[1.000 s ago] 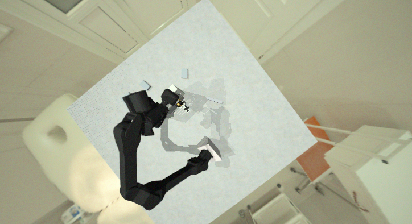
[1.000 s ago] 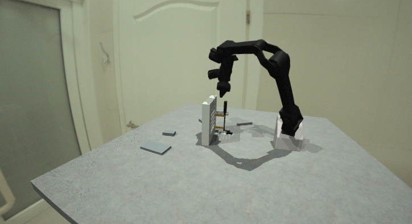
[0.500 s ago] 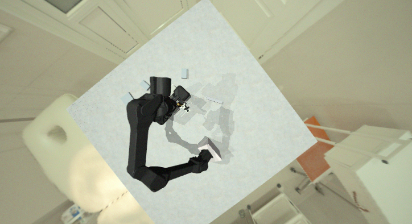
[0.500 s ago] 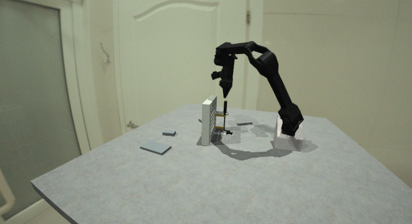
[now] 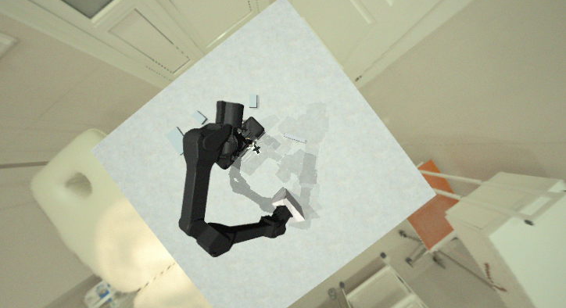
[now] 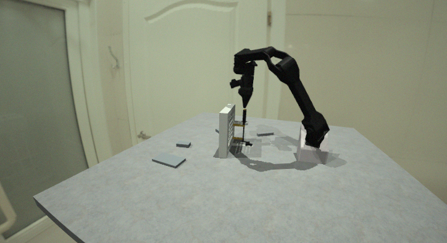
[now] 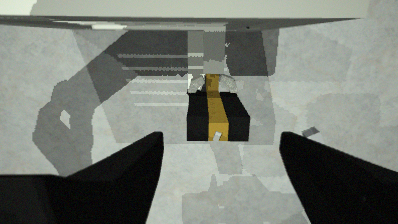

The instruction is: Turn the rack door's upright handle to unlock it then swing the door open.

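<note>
Handle [image 5: 248,138] [image 6: 244,116] [image 7: 218,117]: stands upright off the rack's face, dark with a yellow stripe on top; largely hidden from above, not held, with its turn seemingly yet to come.
Yellow mounts [image 6: 239,125] [image 7: 212,82]: reach from rack to handle, apparently to keep the grip clear of the face and leave room for fingers.
Rack [image 6: 223,135] [image 7: 200,9]: stands on edge beside the handle, with door looking closed; lock state impossible to tell.
Gripper [image 5: 243,145] [image 6: 244,107] [image 7: 221,140]: open a bit beyond halfway, with nothing between the fingers; points down just above the handle, one finger toward each side, probably to let a straight descent straddle it before squeezing.
Arm [image 5: 195,183] [image 6: 301,97]: arches high and comes down from above, likely to spare the rack a sideways knock and leave the wrist free for the quarter turn.
Pale base block [image 5: 295,213] [image 6: 308,155]: sits well apart from the rack, under the arm's foot.
Large slab [image 5: 173,139] [image 6: 168,160]: lies flat on the rack's far side from the handle, seemingly outside the door's swing.
Table [image 5: 348,119] [image 6: 218,194] [image 7: 325,50]: carries everything; needs care against low sweeps.
</note>
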Controlling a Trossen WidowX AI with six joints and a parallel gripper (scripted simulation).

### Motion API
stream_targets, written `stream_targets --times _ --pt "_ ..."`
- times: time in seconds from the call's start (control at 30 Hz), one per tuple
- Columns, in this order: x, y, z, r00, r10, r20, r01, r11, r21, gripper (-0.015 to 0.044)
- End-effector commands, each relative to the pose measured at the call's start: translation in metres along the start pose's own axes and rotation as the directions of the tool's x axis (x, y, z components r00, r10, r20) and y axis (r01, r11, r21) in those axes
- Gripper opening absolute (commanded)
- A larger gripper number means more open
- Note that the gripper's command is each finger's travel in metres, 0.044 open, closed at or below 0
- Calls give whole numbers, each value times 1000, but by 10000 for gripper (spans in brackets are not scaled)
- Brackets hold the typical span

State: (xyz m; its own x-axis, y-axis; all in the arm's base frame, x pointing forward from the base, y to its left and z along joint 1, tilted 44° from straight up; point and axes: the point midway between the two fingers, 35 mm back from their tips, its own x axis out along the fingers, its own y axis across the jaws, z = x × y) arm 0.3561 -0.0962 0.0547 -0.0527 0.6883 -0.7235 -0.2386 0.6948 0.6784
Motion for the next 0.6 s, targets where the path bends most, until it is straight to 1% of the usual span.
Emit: stream_targets --times 0.0,0.57 --pt "7 0 1 1000 3 -4 -3 1000 4 282" --pt "35 0 1 1000 -2 -29 3 1000 3 282"
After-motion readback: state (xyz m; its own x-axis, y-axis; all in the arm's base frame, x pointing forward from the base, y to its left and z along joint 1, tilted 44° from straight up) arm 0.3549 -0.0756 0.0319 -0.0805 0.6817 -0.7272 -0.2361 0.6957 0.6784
